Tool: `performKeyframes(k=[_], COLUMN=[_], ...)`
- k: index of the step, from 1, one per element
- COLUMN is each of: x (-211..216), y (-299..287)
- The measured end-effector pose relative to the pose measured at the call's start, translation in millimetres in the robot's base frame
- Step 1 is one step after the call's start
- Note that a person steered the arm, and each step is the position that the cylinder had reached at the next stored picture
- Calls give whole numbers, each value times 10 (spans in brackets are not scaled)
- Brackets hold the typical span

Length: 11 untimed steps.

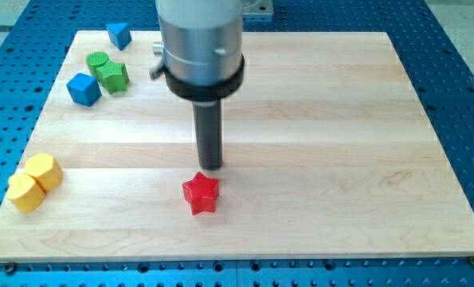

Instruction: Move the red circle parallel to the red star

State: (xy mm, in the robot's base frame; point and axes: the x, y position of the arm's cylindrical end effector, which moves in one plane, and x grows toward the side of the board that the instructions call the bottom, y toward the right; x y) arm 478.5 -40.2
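A red star block [201, 193] lies on the wooden board [340, 119], a little left of centre near the view's bottom. My tip [211, 167] stands just above the star in the view, very close to its upper edge; I cannot tell if it touches. No red circle block shows in the view; the arm's wide grey body [201, 40] covers part of the board's top.
At the view's upper left lie a blue block [119, 34], another blue block [84, 88], a green round block [98, 60] and a green block [112, 76]. Two yellow blocks [44, 171] [25, 192] sit at the left edge.
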Motion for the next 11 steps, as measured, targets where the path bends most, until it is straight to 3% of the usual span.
performKeyframes(k=[3, 4, 5, 6, 9, 10, 11], x=[-1708, -2332, -2576, -2324, -421, -613, -1270], y=[-434, -359, 25, 257, -359, -359, -498])
